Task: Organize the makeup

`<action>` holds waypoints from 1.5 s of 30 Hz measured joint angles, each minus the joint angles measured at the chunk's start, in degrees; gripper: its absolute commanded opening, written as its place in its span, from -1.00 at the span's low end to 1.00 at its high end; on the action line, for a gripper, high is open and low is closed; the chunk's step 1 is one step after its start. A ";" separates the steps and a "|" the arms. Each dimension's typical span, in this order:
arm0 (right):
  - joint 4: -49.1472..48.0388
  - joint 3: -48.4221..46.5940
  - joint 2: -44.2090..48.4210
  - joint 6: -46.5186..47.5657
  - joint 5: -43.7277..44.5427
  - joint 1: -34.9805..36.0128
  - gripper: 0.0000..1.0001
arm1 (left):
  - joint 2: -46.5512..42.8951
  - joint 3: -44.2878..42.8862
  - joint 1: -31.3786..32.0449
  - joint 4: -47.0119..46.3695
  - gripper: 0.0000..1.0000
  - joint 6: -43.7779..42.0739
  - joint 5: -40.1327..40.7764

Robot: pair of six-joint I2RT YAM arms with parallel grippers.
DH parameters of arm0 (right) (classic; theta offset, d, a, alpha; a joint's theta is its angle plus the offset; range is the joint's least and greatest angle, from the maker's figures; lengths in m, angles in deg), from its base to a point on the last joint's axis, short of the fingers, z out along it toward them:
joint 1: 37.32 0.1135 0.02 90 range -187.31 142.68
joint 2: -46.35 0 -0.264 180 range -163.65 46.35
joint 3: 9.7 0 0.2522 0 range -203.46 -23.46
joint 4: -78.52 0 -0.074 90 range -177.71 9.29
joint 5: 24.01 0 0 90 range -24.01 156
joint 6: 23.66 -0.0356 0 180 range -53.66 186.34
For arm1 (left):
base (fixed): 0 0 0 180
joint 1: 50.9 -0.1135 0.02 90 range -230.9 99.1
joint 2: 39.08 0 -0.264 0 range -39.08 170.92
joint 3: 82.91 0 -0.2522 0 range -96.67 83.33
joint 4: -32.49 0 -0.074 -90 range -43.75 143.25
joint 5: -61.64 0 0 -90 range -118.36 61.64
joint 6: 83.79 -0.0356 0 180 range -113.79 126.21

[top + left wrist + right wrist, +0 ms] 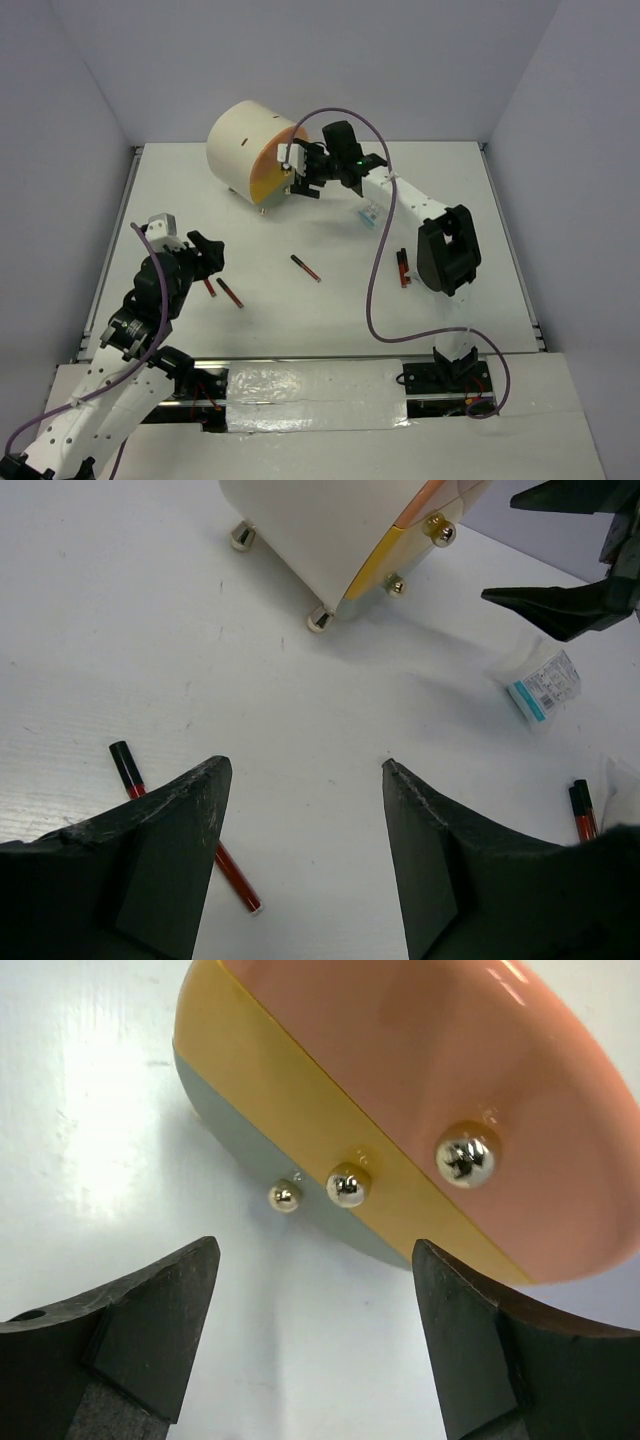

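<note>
While left fingers and right fingers stand released, slim black-and-red sticks lie scattered toward the worktop's near edge.

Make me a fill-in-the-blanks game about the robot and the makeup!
The right hand faces ___ shiny knobs on the chest.
The left hand is ___ and holds nothing.
The drawer between the pink and grey ones is ___.
The packet lies on the ___.
Missing words: three; open; yellow; table.
</note>
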 measured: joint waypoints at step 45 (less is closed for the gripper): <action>-13.09 -7.91 -14.56 -85.59 -0.92 -4.44 0.18 | 4.09 -0.33 0.00 0.52 0.28 2.97 -0.46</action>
